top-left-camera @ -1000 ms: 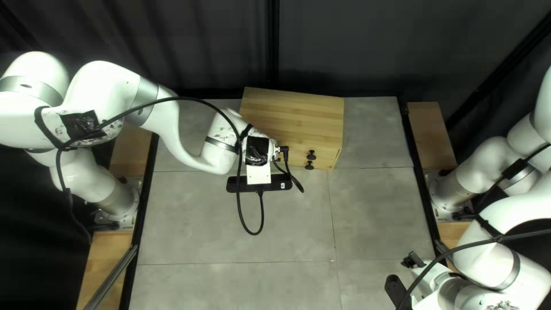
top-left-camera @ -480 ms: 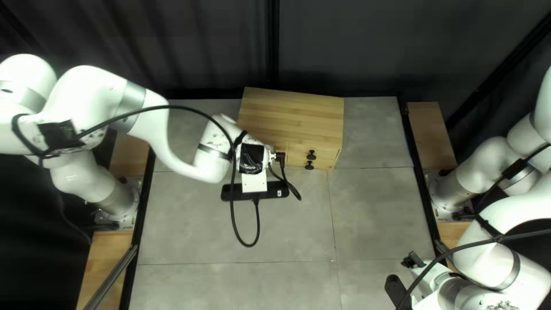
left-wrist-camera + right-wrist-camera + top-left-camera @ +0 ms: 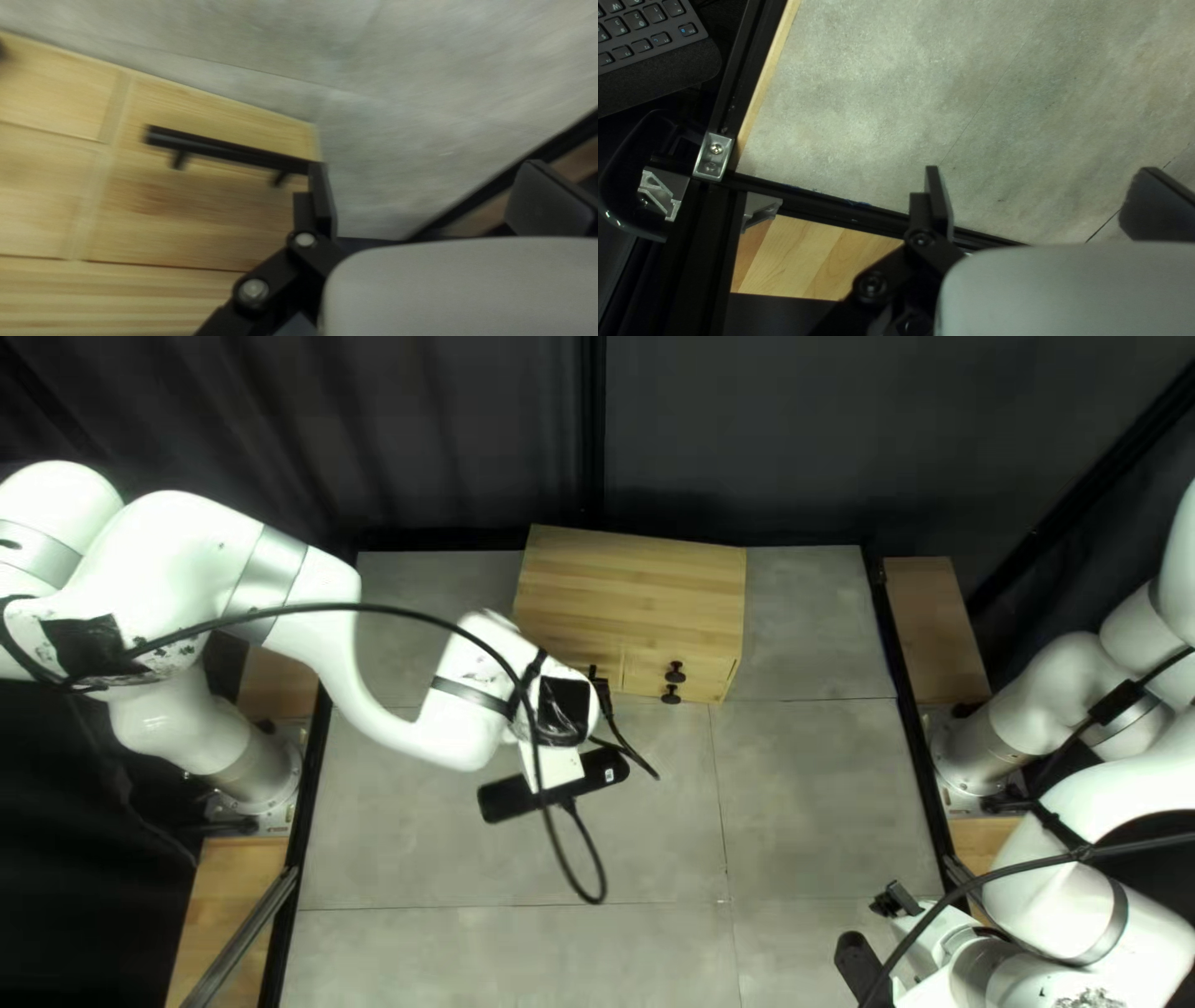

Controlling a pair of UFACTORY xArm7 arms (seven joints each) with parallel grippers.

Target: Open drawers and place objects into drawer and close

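Observation:
The wooden drawer cabinet (image 3: 635, 591) stands at the table's far side. Two black knobs (image 3: 674, 672) show on its front. Beside its near left corner is my left gripper (image 3: 560, 712), fingertips hidden below the wrist. In the left wrist view that gripper (image 3: 433, 198) is open; one finger overlaps the end of a black bar handle (image 3: 224, 149) on a wooden drawer front (image 3: 187, 205), and whether they touch I cannot tell. The drawer fronts look closed. My right gripper (image 3: 895, 900) hangs over the table's near right; in its wrist view the gripper (image 3: 1047, 200) is open above bare surface.
Grey table surface (image 3: 498, 846) spreads in front of the cabinet, with a black edge rail (image 3: 899, 709) along the right side. The right wrist view shows the table's black frame (image 3: 815, 202) and a keyboard (image 3: 641, 31) beyond it. A loose cable (image 3: 585, 865) hangs from my left wrist.
My left wrist has moved toward the near edge and slightly left, away from the cabinet front, and its camera bar has turned to a slant. The right arm and the cabinet have stayed put.

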